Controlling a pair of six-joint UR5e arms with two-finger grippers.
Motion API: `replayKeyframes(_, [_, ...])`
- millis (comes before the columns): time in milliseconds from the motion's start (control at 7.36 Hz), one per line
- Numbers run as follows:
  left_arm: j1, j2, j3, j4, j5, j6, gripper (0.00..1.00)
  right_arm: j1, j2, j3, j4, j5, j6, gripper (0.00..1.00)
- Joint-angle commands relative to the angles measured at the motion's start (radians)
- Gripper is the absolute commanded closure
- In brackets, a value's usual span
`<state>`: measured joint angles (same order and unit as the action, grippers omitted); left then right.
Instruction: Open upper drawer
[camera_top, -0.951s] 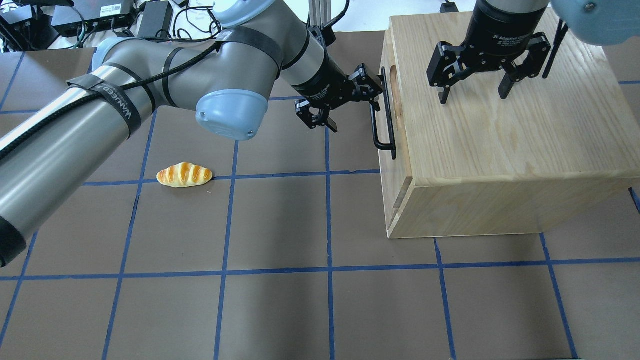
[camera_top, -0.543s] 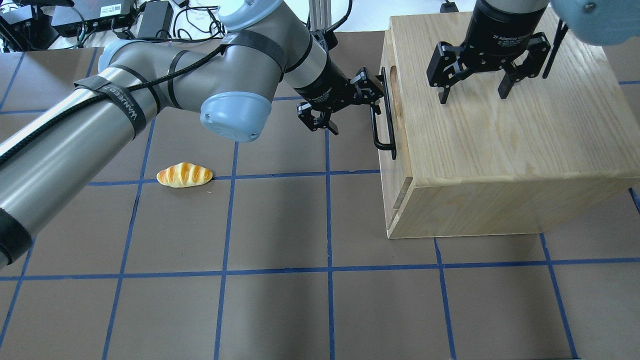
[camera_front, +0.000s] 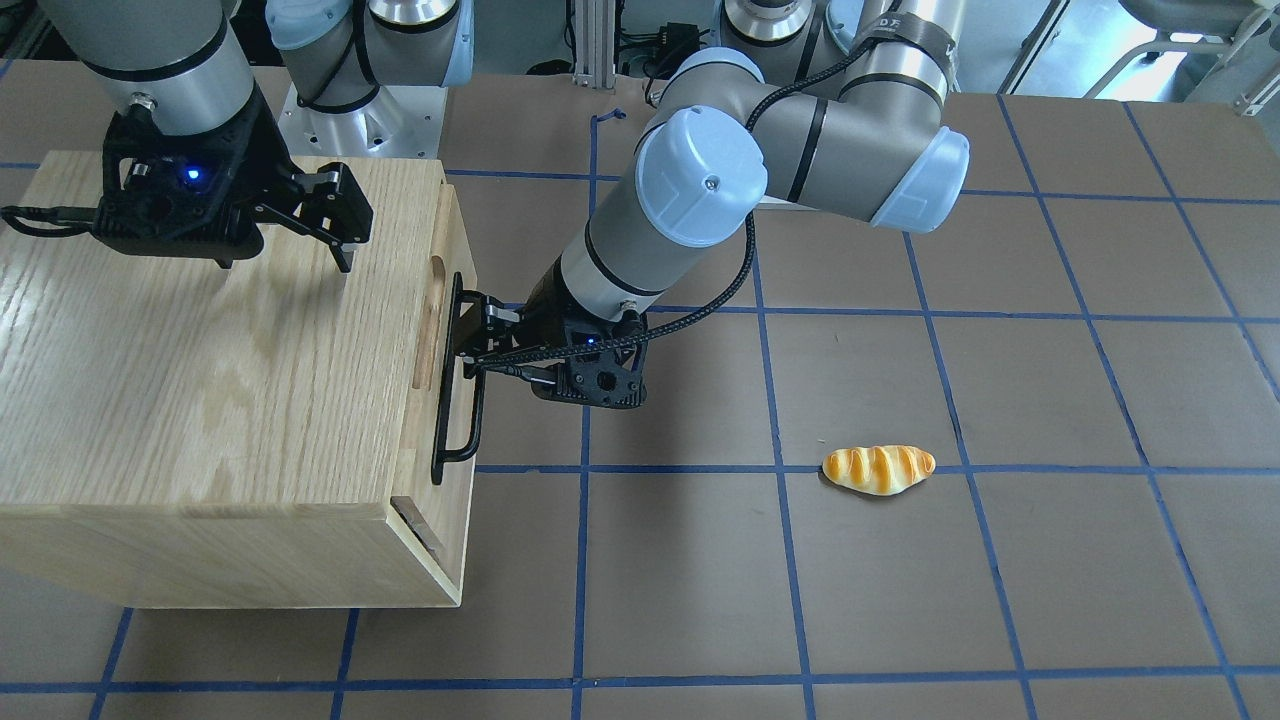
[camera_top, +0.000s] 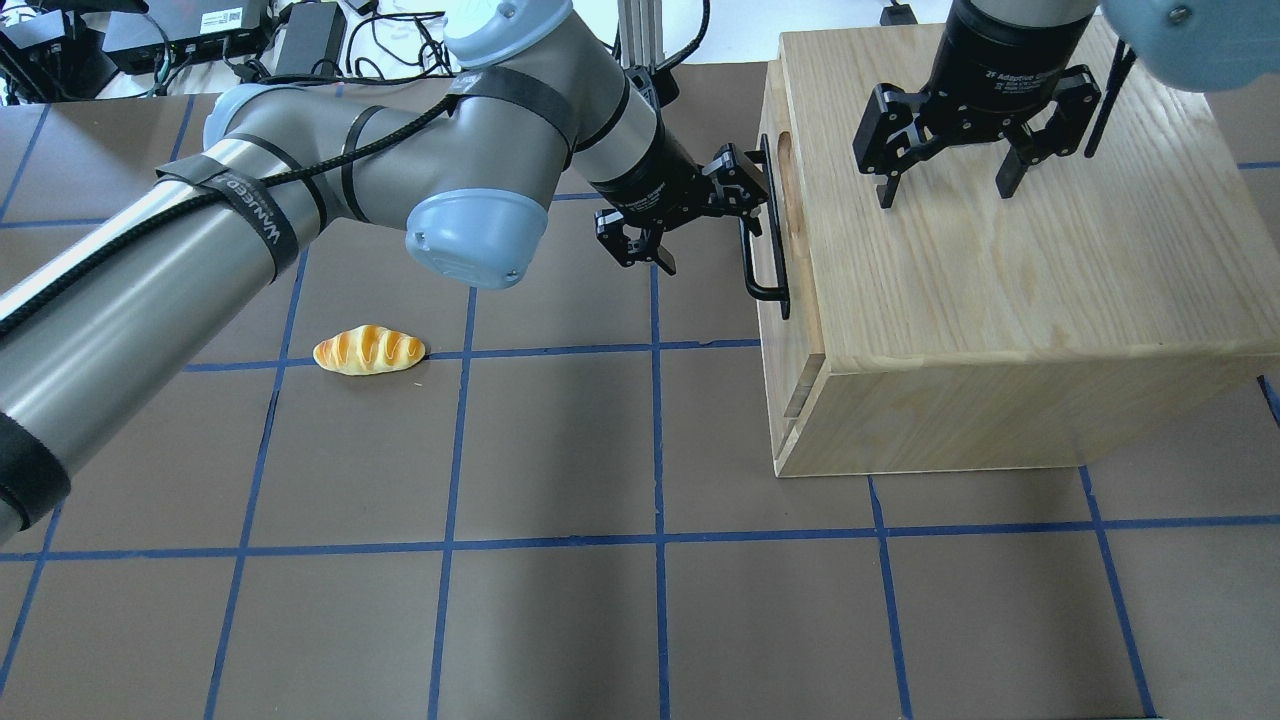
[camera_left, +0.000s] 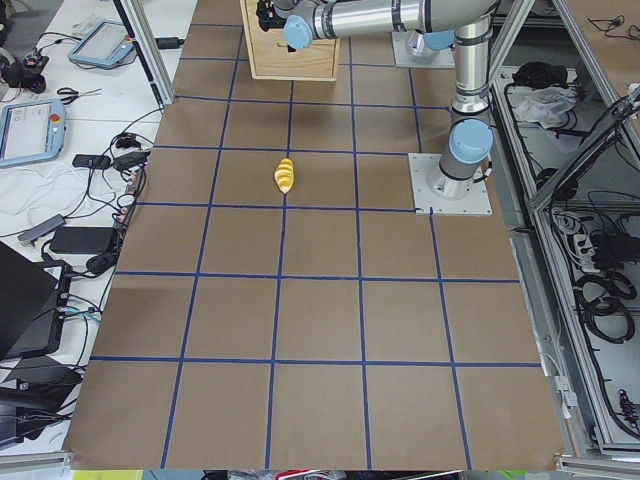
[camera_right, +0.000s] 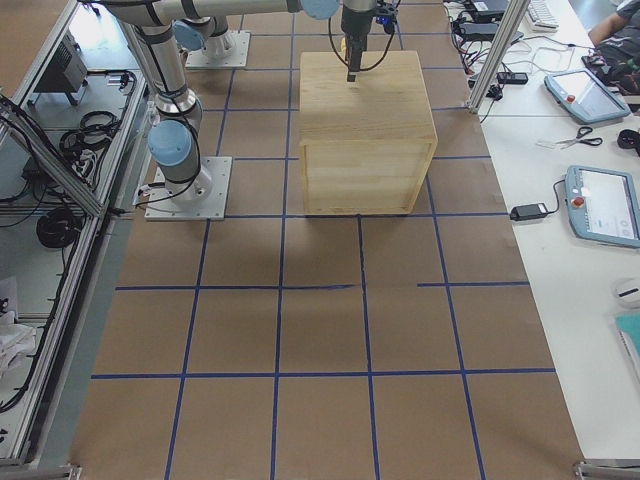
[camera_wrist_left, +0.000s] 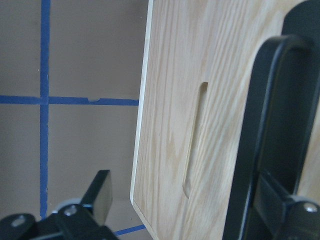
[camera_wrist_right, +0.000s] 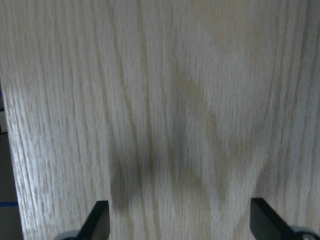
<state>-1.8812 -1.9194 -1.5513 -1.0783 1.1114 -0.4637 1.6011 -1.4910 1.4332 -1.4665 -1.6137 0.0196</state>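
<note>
The upper drawer's front (camera_top: 782, 215) is light oak with an oblong groove (camera_wrist_left: 195, 140) and sits flush in the oak cabinet (camera_top: 1010, 290). Its long black bar handle (camera_top: 766, 228) also shows in the front-facing view (camera_front: 452, 392) and the left wrist view (camera_wrist_left: 260, 125). My left gripper (camera_top: 700, 215) is open at the handle. One finger (camera_wrist_left: 287, 207) is against the bar and the other (camera_wrist_left: 97, 192) stands out over the table. My right gripper (camera_top: 945, 190) is open and empty just above the cabinet top (camera_wrist_right: 165, 100).
A yellow bread roll (camera_top: 369, 350) lies on the brown mat left of the cabinet, apart from both arms. My left arm's elbow (camera_top: 470, 230) hangs over the mat between the roll and the drawer front. The plain lower panel (camera_top: 790, 400) sits below the drawer.
My left arm has barely moved, and its open gripper is still at the handle. The drawer and the right gripper have not visibly moved.
</note>
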Motion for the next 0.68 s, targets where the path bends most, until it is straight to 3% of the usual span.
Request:
replayKeyframes(0, [0.002, 0.014, -0.004, -0.002, 0.063, 0.032, 0.00, 0.000, 0.000, 0.000, 0.000, 0.000, 0.000, 0.00])
replayKeyframes(543, [0.010, 0.029, -0.006, -0.015, 0.093, 0.072, 0.00, 0.000, 0.000, 0.001, 0.000, 0.000, -0.001, 0.00])
